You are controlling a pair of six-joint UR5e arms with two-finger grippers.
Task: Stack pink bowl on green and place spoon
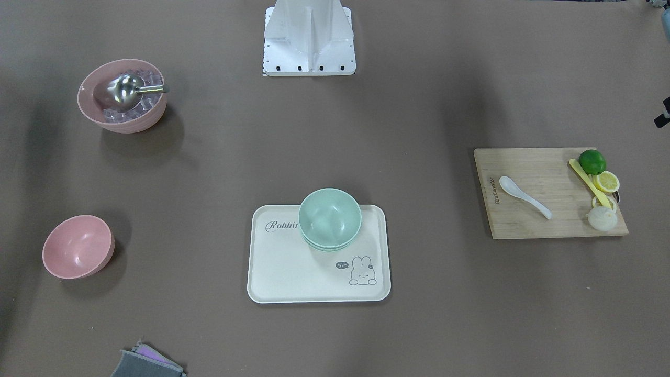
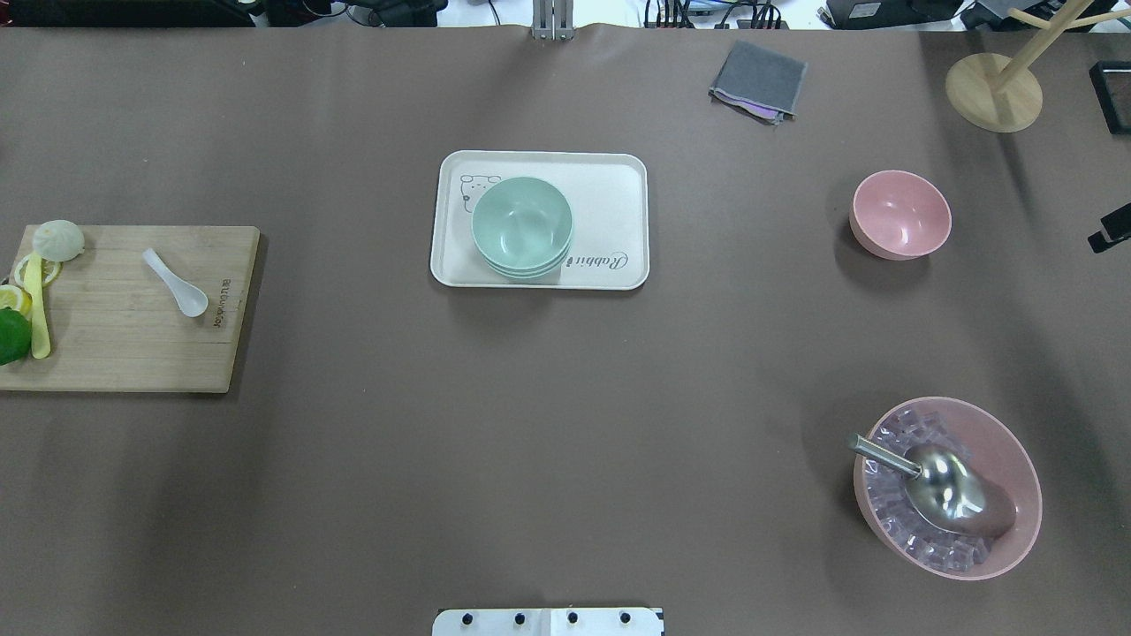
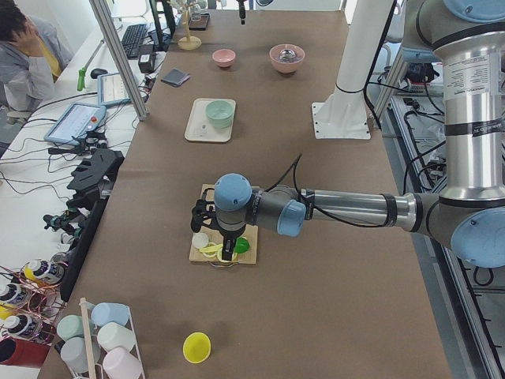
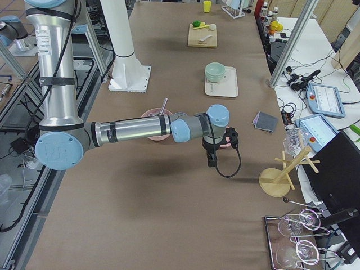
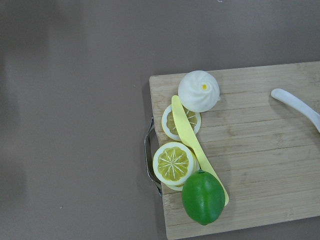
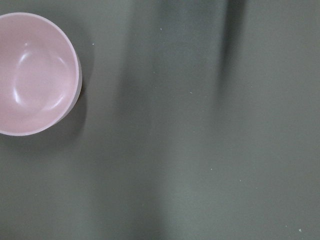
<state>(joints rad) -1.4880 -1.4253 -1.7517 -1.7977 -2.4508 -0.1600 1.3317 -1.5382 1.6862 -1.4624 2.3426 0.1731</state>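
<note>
Pink bowl [image 1: 78, 246] is seen upright and empty on the surface [image 1: 429, 324], on the robot's right side, well apart from the tray [image 1: 282, 277]. It is not yet stacked.

Green bowl [image 1: 330, 217] is set upright and empty on the tray's robot-side half. More green rims are seen nested under it.

White spoon [image 1: 523, 196] is laid flat on the cutting board [image 1: 528, 225], on the robot's left side, with its scoop end turned toward the tray side. A lime [image 1: 592, 161], lemon slices [image 1: 607, 181], a yellow knife [image 1: 589, 183] and a white bun [image 1: 602, 217] are lined along the board's outer edge.

Left tool [image 3: 230, 243] is held pointing down over the fruit end of the board, touching nothing. It is caught only in the side view, and is wide open.

Right tool [image 4: 211, 160] is held pointing down above the surface, near the pink bowl. The bowl is seen in a corner of the right wrist view, off to one side. The tool is wide open too.

A larger pink bowl [image 1: 121, 99] filled with ice cubes, with a metal scoop [image 1: 125, 89] in it, is placed nearer the robot on its right. A grey cloth [image 1: 146, 364] is left at the far edge.
</note>
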